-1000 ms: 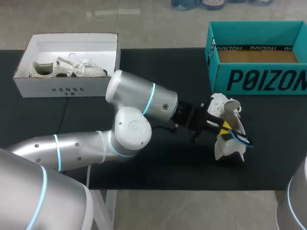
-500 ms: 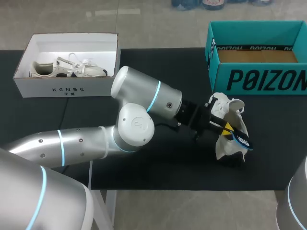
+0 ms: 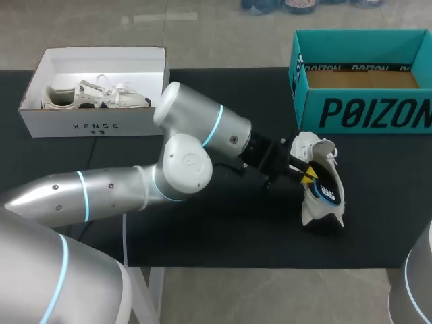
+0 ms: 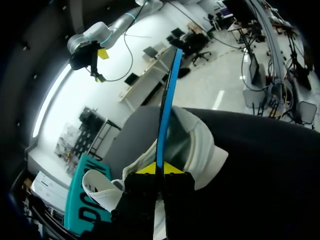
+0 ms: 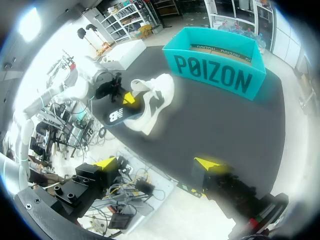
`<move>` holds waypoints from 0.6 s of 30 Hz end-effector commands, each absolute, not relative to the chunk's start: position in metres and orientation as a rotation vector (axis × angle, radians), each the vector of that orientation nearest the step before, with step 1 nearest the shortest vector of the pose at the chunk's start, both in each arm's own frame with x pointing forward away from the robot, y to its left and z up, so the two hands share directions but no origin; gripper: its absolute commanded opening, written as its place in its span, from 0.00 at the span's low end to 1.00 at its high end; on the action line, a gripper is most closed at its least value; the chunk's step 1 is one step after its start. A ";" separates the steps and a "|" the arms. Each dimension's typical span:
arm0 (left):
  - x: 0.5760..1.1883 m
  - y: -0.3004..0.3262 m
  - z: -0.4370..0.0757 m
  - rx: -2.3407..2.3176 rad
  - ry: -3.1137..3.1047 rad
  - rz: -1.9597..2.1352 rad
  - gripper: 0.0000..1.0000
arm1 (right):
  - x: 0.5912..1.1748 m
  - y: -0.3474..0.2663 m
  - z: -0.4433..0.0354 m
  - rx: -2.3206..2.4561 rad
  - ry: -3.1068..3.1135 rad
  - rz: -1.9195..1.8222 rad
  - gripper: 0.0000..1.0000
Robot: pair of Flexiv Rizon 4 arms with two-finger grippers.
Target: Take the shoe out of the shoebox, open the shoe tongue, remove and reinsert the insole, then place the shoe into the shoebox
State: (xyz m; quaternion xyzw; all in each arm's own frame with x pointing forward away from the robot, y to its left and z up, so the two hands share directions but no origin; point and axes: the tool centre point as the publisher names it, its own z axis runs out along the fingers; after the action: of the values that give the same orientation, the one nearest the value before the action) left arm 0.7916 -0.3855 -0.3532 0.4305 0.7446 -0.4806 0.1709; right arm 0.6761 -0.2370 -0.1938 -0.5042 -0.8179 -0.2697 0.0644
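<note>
Head view: my left gripper is pinched tight on the dark insole, which lies against the opening of the white shoe. I see the shoe on the black table, outside the teal shoebox, at the box's 6 o'clock. Left wrist view shows both yellow tips clamping the insole's edge. My right gripper has its fingers spread wide, the shoe well ahead of it.
</note>
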 end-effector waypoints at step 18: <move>0.761 -0.406 -0.342 1.194 2.104 -1.417 0.04 | 0.675 -0.237 -0.194 -1.525 -2.471 -0.812 1.00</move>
State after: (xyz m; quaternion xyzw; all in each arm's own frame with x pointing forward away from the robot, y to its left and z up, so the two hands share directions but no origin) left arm 0.7626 -0.4004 -0.3375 0.4214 0.7403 -0.4972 0.1649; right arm 0.6761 -0.2370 -0.1938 -0.5042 -0.8179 -0.2697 0.0644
